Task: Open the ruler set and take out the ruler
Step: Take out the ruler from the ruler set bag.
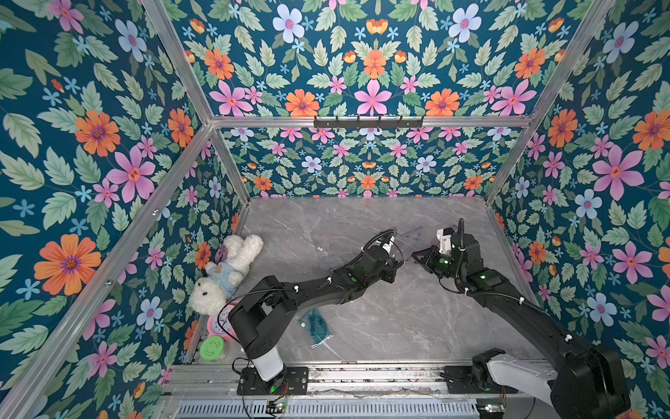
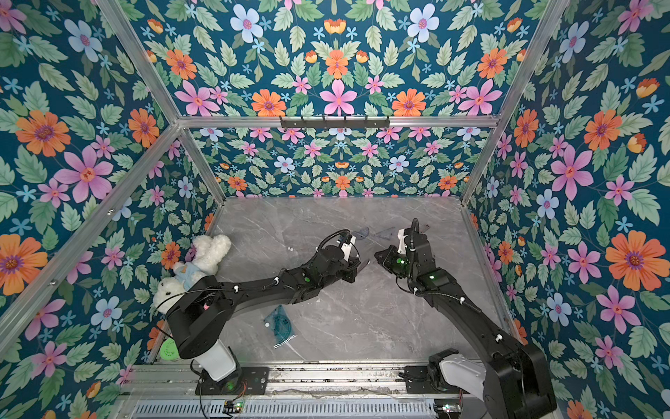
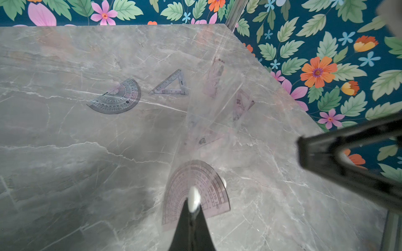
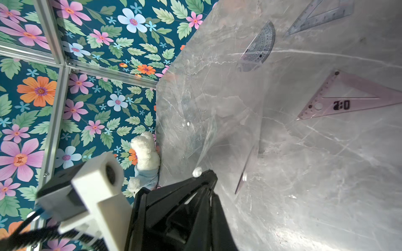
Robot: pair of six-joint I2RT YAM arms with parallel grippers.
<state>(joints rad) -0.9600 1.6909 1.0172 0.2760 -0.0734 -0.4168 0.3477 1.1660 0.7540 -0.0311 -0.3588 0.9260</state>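
left gripper (image 3: pixel 192 210): clamped on clear pouch (image 3: pixel 208 128)
right gripper (image 4: pixel 203 173): at its 3 o'clock, shut on nothing
pink protractor (image 3: pixel 202 176): inside pouch

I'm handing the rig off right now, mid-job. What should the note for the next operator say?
Left gripper: shut on the clear plastic ruler-set pouch, beside a white snap.
Right gripper: shut, but empty, off the pouch.
The pouch is held by the left arm over the grey marble table; a pink protractor is inside it, and a pink triangle lies outside it.
A grey protractor and a grey triangle lie loose on the table farther back.
Done: pouch gripped by the left gripper only.
To do: pull it open, take the ruler out; no straight ruler is clearly visible.
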